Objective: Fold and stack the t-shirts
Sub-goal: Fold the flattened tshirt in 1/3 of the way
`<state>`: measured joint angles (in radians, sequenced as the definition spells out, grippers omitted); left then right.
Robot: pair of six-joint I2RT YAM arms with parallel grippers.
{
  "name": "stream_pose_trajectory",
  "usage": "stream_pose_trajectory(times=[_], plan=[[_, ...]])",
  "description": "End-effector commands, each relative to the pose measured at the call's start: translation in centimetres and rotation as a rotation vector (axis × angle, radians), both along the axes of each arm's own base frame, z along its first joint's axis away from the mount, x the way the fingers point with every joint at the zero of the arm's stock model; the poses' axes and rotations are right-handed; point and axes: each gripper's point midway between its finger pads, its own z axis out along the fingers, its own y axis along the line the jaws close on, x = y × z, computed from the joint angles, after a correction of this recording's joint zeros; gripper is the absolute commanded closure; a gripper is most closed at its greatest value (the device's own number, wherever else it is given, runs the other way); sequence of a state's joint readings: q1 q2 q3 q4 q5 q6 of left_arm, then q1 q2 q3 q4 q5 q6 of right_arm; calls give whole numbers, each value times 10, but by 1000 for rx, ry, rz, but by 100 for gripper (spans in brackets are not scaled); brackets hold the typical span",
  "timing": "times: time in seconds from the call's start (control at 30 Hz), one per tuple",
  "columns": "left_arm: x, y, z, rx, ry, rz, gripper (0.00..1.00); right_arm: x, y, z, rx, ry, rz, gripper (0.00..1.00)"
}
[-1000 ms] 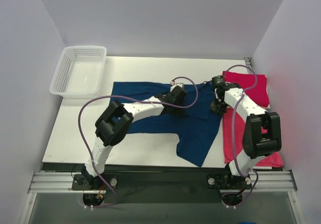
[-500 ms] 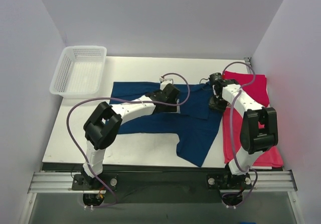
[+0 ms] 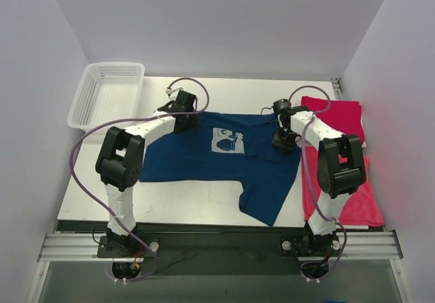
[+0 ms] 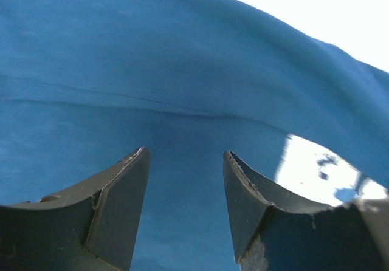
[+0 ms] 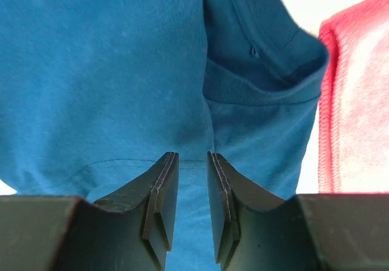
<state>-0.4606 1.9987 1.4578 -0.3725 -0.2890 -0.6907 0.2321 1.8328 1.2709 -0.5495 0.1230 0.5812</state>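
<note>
**Ann:** The left gripper is sitting far out at the back-left now. A second ago it was over the middle of the navy blue cotton t-shirt.

**Ben:** That gripper is no longer covering the chest. The pale square cartoon print is showing face up, just to the right of the left gripper, where a second ago it was hidden.

**Ann:** And those jaws are standing wide apart with nothing between them. There is only navy cloth lying underneath.

**Ben:** The right gripper is shifting too, a little leftward from where it was. It is hovering over the collar end of the navy shirt.

**Ann:** Its fingers are parted by only a narrow slit. A seam is running unbroken across the gap below them, so nothing is pinched there.

**Ben:** The shirt itself is lying spread across the white table, with one lower corner trailing toward the near edge.

**Ann:** The crimson red t-shirts are lying just right of the right gripper, in the same spot as before, with one edge peeking into its wrist view.

**Ben:** The white plastic mesh basket is sitting to the left of the left gripper, unchanged.
</note>
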Motion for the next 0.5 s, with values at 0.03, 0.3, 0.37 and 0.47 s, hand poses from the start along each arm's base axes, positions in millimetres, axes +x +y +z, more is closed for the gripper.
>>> stream_pose_trajectory(times=[0.03,0.3,0.37,0.47], plan=[[-3,23,7,-18,4,18,38,-23,-7,-3,-41,43,-19,73],[0,64,-6,-11,31,112,38,-34,-7,-14,-40,85,-16,77],[2,73,-6,-9,32,132,38,-35,-8,-17,-50,92,-17,81],[4,81,-5,-13,26,149,38,-35,-9,-19,-54,101,-16,99]])
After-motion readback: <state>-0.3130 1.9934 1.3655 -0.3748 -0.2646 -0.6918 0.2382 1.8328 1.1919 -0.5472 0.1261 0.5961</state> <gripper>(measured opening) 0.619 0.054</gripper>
